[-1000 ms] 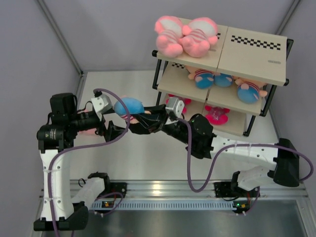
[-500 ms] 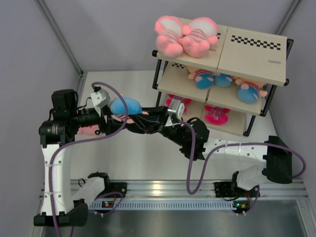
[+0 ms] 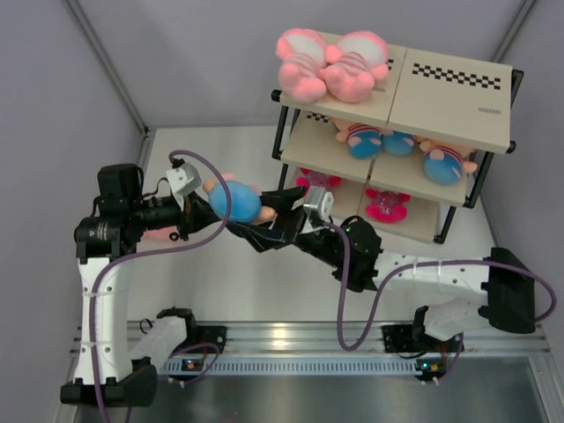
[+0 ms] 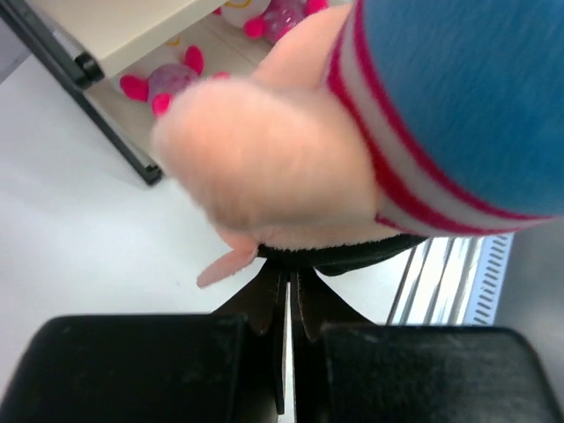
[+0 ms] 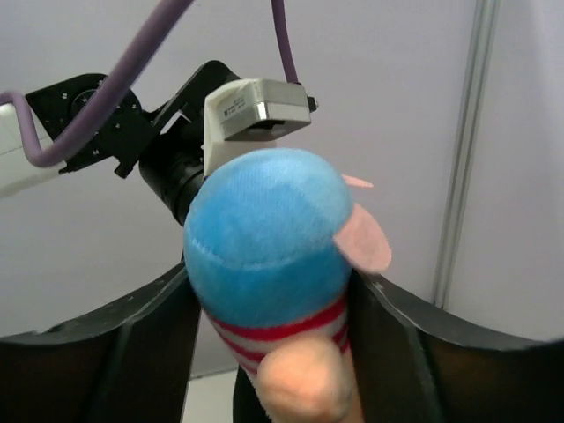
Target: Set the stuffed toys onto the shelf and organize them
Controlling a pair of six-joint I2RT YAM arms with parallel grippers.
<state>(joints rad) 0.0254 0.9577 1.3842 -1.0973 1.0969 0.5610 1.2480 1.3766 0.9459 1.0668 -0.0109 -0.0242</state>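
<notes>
Blue-shirted toy in outstretched right claw

Pink striped dolls lie on the shelf top board, blue-shirted ones on the middle, magenta ones below. Another blue-shirted doll is held aloft left of it.

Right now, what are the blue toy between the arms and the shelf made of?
The blue toy looks like soft plush fabric: fuzzy, matte, with a red-and-white striped band. The shelf has pale, smooth boards, wood or wood-look laminate; I cannot tell which. Its frame looks like black-painted metal: thin, straight bars.
</notes>
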